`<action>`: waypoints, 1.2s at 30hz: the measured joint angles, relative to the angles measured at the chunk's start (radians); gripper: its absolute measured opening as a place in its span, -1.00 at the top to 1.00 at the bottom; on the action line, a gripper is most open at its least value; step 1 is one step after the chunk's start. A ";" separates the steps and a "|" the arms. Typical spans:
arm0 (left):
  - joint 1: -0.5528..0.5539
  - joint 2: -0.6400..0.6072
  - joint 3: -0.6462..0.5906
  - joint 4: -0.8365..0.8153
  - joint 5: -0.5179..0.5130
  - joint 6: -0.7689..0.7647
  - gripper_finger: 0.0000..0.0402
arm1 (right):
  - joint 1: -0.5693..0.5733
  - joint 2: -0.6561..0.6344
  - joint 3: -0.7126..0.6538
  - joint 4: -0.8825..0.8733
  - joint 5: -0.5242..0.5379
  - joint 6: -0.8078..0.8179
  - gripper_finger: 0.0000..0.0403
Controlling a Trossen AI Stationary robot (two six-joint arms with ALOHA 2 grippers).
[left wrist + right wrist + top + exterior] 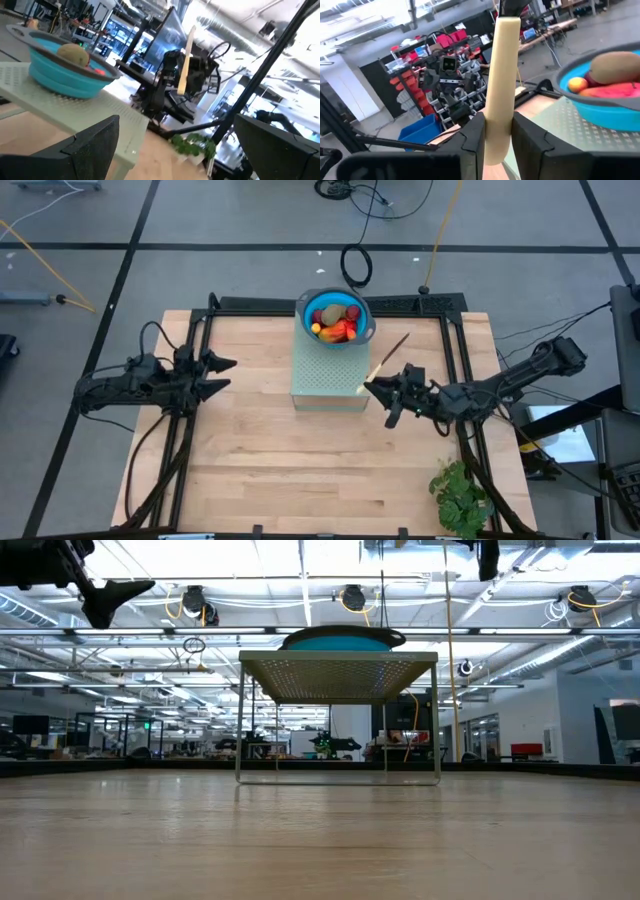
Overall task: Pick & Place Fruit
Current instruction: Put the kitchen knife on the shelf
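**Right claw grips the knife beside the rack; fruit sits in the blue bowl**

Your right claw point(383, 393) is clamped on the pale yellow handle of the knife point(385, 363), just off the right edge of the perforated green rack point(325, 380). In the right wrist view the handle point(501, 85) stands upright between the two dark fingers point(470, 142), pinched near its lower end. From above, the knife runs diagonally away from the claw, its dark blade pointing toward the far right of the surface point(300, 470).

Your left claw point(222, 374) waits over the left part of the surface, well apart from the rack, with its fingers spread wide and nothing between them. Its wrist view shows both fingers point(85, 145) far apart, looking across at the rack and the other arm.

The fruit point(335, 322) lies in the blue bowl point(307, 308), which stands on the far end of the rack. You can make out a brownish-green oval point(615, 66), a larger orange-red piece point(615, 91) beneath it and a small orange one point(577, 84) beside them; the remaining pieces are bunched together and hard to tell apart from above.

A leafy green bunch point(462, 498) lies on the surface at the near right corner, well away from the rack.
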 joint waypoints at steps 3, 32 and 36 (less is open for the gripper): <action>0.000 0.039 0.000 0.066 0.000 -0.004 -0.95 | -0.002 0.025 0.000 0.057 -0.026 -0.044 0.67; -0.019 0.888 0.218 0.655 0.002 -0.136 -0.95 | -0.021 0.077 0.000 0.112 -0.028 -0.141 0.68; -0.044 0.996 0.331 0.633 0.001 -0.096 -0.95 | -0.019 0.077 -0.001 0.106 -0.070 -0.141 0.67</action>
